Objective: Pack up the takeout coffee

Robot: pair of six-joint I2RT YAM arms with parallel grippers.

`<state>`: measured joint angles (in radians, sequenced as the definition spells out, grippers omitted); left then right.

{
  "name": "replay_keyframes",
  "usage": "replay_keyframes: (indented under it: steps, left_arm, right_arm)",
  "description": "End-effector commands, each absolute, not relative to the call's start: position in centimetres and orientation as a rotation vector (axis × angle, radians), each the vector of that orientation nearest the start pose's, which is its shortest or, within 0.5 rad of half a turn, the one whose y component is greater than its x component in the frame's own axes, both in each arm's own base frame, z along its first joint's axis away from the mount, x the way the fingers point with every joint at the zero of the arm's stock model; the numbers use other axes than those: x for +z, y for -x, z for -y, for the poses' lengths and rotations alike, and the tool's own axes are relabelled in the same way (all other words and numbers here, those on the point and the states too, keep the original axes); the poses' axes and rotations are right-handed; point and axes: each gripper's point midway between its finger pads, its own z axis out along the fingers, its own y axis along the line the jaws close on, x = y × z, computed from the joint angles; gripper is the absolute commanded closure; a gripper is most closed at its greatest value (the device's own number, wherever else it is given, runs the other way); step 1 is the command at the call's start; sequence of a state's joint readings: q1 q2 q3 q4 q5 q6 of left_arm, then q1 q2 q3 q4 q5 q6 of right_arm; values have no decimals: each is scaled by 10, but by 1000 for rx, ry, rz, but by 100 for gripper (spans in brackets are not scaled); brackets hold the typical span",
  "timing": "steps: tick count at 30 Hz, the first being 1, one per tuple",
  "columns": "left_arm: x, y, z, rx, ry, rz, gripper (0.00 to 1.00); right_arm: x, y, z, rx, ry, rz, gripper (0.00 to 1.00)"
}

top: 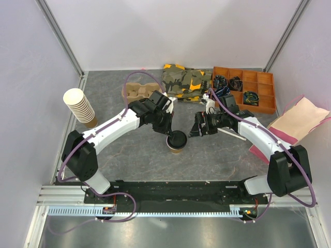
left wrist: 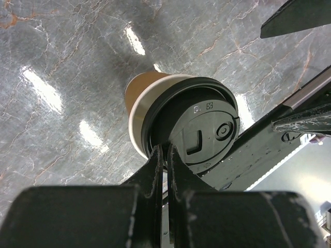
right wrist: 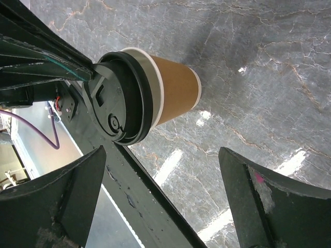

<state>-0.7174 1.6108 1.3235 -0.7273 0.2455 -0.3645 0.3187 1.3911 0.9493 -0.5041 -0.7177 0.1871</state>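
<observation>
Left gripper (left wrist: pixel 165 150): jaws pressed together, tips against the near rim of the black lid. Could not tell whether a sliver of rim was nipped between them. Right gripper (right wrist: pixel 160 152): jaws spread wide, holding nothing, just beside the cup and facing its lidded end.

One small tan kraft paper cup with a round black plastic lid (top: pixel 177 142), upright at mid-table between the two grippers.

Further out, one of each:
- tilted stack of lidless pale paper cups (top: pixel 80 106), far left
- brown moulded-pulp carrier (top: pixel 138 92), at the back
- green-and-orange camouflage cloth (top: pixel 185 80), beside the carrier
- orange compartment tray (top: pixel 258 106) with dark coiled items, back right
- pale paper bag with pink edging (top: pixel 297 124), propped up at the right edge

Surface: grey marbled table (top: pixel 129 165), glossy with light streaks. Plain white walls on three sides, with metal corner posts.

Two arms, both bent at the elbow and reaching inward from the near-edge bases.
</observation>
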Motion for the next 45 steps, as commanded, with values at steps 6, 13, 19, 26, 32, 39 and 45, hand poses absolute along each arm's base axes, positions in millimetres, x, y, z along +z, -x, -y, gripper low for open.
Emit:
replay_keyframes:
  steps: [6,13,19,26,32,39,45]
  left_arm:
    - [139,-258,295,-709,-563,-2649,98]
    - [135,-259,293,-707,-548,-2667,98]
    - [137,-258,295,-727,-551,-2667,89]
    - [141,-261,291,-738,-535,-2666,72]
    - [155,-261,290,-788,-559,-2634,57]
    - [224,-257,283,-1047,-623,-2323,24]
    - [246,-209,304,-1589,-718,-2077,42]
  right_arm:
    - [139,-255,-217,1142,486,-2438,2]
    - [135,-256,-219,1154,483,-2444,2]
    - [131,-255,-220,1157,489,-2450,2]
    - [135,-256,-220,1154,488,-2440,2]
    - [141,-258,-220,1140,502,-2420,2]
    - [177,-256,-225,1179,565,-2304,2]
    - [199,-245,-241,1392,544,-2193,28]
